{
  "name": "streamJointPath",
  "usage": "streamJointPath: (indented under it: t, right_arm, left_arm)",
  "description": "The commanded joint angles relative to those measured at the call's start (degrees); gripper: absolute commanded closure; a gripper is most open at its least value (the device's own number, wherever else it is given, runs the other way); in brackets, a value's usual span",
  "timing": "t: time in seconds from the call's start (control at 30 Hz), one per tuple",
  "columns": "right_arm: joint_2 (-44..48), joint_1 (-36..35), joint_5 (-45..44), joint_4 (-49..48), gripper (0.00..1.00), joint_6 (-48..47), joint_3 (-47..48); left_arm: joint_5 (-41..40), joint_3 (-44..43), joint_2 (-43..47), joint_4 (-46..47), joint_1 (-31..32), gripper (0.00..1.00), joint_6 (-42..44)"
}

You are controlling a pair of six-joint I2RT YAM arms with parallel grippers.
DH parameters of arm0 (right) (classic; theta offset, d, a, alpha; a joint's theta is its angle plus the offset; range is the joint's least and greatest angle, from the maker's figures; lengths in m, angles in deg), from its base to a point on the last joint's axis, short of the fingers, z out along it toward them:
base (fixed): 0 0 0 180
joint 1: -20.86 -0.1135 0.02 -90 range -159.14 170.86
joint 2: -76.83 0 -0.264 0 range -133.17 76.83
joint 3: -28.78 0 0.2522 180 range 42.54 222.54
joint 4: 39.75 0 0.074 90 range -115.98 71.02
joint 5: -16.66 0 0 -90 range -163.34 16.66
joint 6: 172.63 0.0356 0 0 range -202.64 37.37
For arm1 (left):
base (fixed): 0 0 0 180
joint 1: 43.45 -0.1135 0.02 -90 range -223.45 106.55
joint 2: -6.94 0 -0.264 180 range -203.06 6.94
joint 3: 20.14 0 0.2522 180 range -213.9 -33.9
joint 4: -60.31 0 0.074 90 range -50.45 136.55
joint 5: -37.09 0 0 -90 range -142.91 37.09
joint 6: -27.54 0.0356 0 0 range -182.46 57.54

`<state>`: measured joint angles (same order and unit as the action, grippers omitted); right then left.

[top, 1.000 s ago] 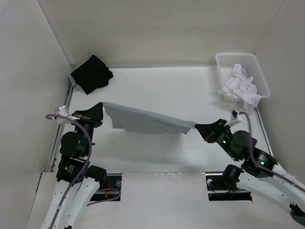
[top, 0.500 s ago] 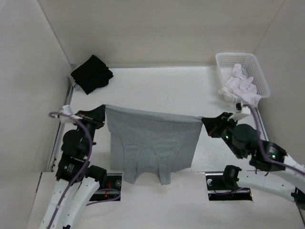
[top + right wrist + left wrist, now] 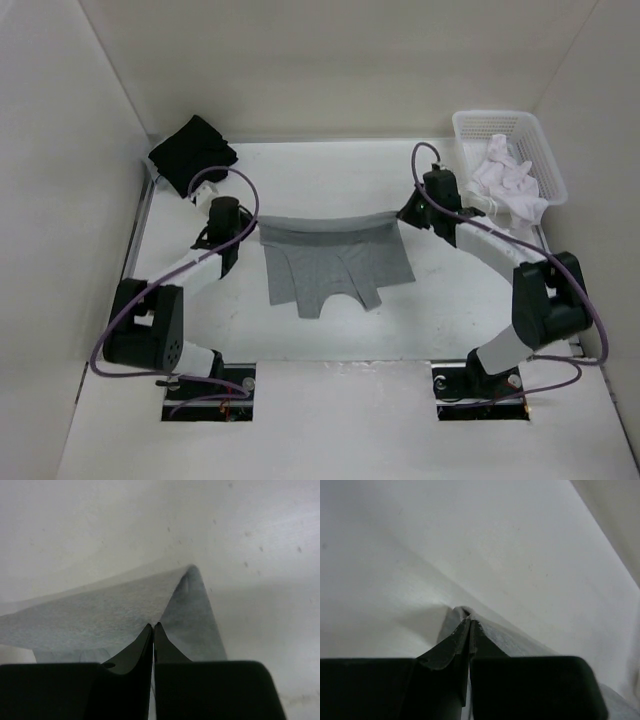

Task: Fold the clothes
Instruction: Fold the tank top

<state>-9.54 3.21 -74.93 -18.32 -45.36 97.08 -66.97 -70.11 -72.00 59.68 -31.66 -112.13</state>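
Crosswise, a soft heather-grey knit T-shirt (image 3: pixel 335 265) is clamped — left gripper (image 3: pixel 252 222) and right gripper (image 3: pixel 402 212) at its far corners.

One grey T-shirt (image 3: pixel 335 268), one black garment (image 3: pixel 192 155), one basket (image 3: pixel 490 121), one left hand (image 3: pixel 254 222), one right hand (image 3: pixel 403 213).

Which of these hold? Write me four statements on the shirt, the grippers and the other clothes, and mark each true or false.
1. The left gripper is shut on a corner of the grey T-shirt. True.
2. The right gripper is open and clear of the shirt. False: it is shut on the shirt's other top corner.
3. The white garments lie in the basket. True.
4. The black garment lies on the grey T-shirt. False: it lies apart, at the far left.
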Motion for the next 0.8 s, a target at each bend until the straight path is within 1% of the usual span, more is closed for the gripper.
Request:
streamJointPath:
  t: [0.0, 0.1, 0.17, 0.3, 0.4, 0.53, 0.63, 0.77]
  right_arm:
    - [-3.53, 2.57, 3.95, -8.02, 0.96, -1.42, 10.30]
    - [-4.25, 3.02, 4.84, -7.05, 0.96, -1.59, 12.43]
    - [-2.32, 2.75, 4.14, -7.48, 0.95, -1.68, 9.89]
    - [1.72, 3.80, 3.26, -8.97, 0.95, 0.16, 2.08]
    - [4.44, 5.56, 2.47, -10.73, 0.96, 2.35, -4.34]
    - [9.01, 6.62, 2.38, -12.75, 0.96, 4.12, -11.46]
    - [14.19, 6.36, 1.94, -13.20, 0.96, 5.08, -17.34]
    - [23.41, 2.41, -1.13, -11.89, 0.96, 6.14, -25.52]
  left_arm:
    - [1.40, -8.60, -2.70, 10.87, -1.73, 1.00, -0.43]
    - [2.64, -10.11, -2.11, 10.52, -2.17, 1.00, -0.60]
    - [2.99, -8.19, 0.70, 10.34, -1.73, 1.00, -0.60]
    - [2.99, 0.32, 9.04, 9.99, 0.55, 1.00, -1.04]
    - [2.73, 7.62, 17.74, 6.84, 3.18, 1.00, -1.04]
    - [2.46, 14.83, 29.25, 1.92, 5.21, 1.00, -1.57]
    - [2.38, 18.09, 36.73, -4.23, 5.30, 1.00, -1.75]
    - [2.73, 21.78, 42.36, -9.16, 4.86, 1.00, -2.01]
